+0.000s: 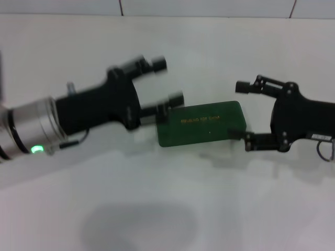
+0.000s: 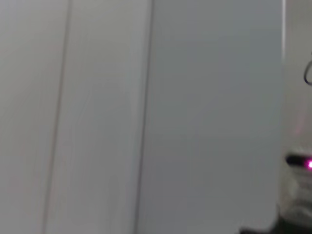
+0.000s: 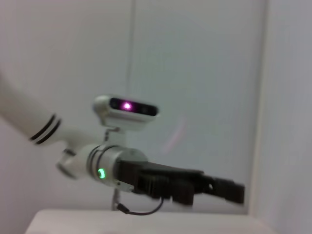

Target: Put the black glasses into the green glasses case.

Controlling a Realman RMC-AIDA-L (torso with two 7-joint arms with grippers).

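Observation:
The green glasses case (image 1: 199,128) lies shut on the white table, gold lettering on its lid facing up. The black glasses are not in view. My left gripper (image 1: 168,81) is open and empty, hovering at the case's left end with its lower finger (image 1: 175,99) over the case's far left corner. My right gripper (image 1: 238,111) is open and empty at the case's right end, with its lower finger (image 1: 246,140) by the near right corner. The right wrist view shows my left arm and its gripper (image 3: 229,191) from the front. The left wrist view shows mostly wall.
The white table (image 1: 157,209) stretches in front of the case. A pale tiled wall (image 1: 209,6) runs along the table's far edge. A wrist camera with a purple light (image 3: 126,106) sits on the left arm.

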